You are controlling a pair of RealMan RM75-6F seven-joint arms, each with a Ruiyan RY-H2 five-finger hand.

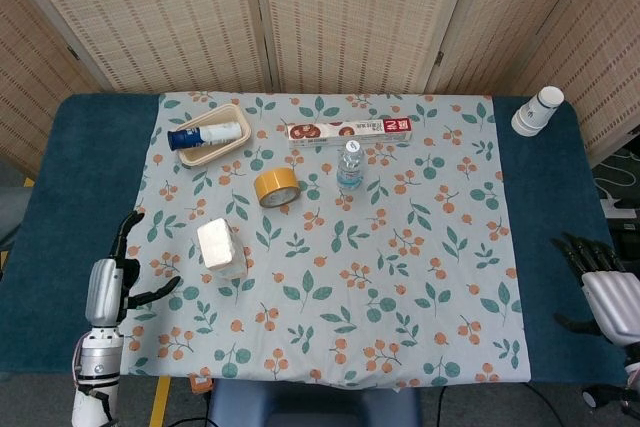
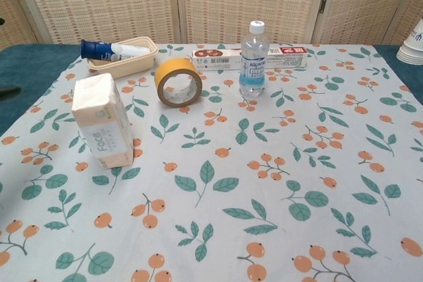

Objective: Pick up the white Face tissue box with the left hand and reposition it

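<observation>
Left hand: left hand (image 1: 108, 289) sits at the near-left table corner over the blue cloth edge, fingers spread, holding nothing; apart from the tissue box.
Right hand: right hand (image 1: 603, 290) rests at the near-right edge, fingers apart, nothing in it; well apart from all items.
Tissue box: tissue box (image 1: 220, 248) stands on the patterned tablecloth (image 1: 400, 277) in the near-left part, free of any hand. In the chest view the tissue box (image 2: 100, 121) stands upright on one end with its printed face toward the camera.
Key relation: box lies to the right of the left hand and slightly farther; its long axis is vertical, and its footprint runs roughly near to far. Left hand is much the nearer of the two.
Judgement: box appears set down, or awaits a fresh grasp; which one cannot be told. A regrasp would need a sideways reach to the right.
Tape roll: yellow tape roll (image 1: 275, 187) lies beyond the box, tilted on edge.
Water bottle: bottle (image 1: 348, 166) stands upright right of the roll.
Far items: tray (image 1: 232, 142) with a blue-capped tube (image 1: 207, 134) at far left; long red box (image 1: 349, 131) behind the bottle; paper cups (image 1: 537, 111) at far right.
</observation>
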